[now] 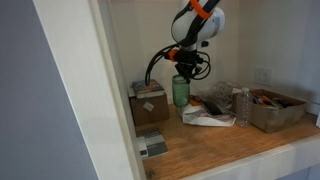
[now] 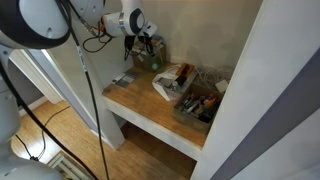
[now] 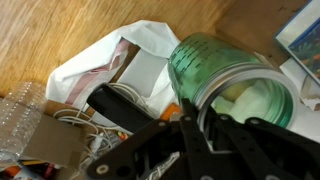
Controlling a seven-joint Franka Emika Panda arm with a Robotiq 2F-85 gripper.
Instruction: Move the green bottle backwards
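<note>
Fingers (image 3: 188, 138): positioned at the top rim of the translucent green cylindrical bottle (image 3: 232, 72). They are clamped on it. The bottle appears to hang above the wooden desk (image 1: 228, 142), just beside the brown cardboard box (image 1: 150, 104).

Procedure: confirm a firm hold on the rim, keep the bottle upright, and travel straight toward the rear wall, clear of the box.

Bottle contents: unclear. Farther off, the open cardboard tray (image 1: 275, 112) holds mixed small items.
</note>
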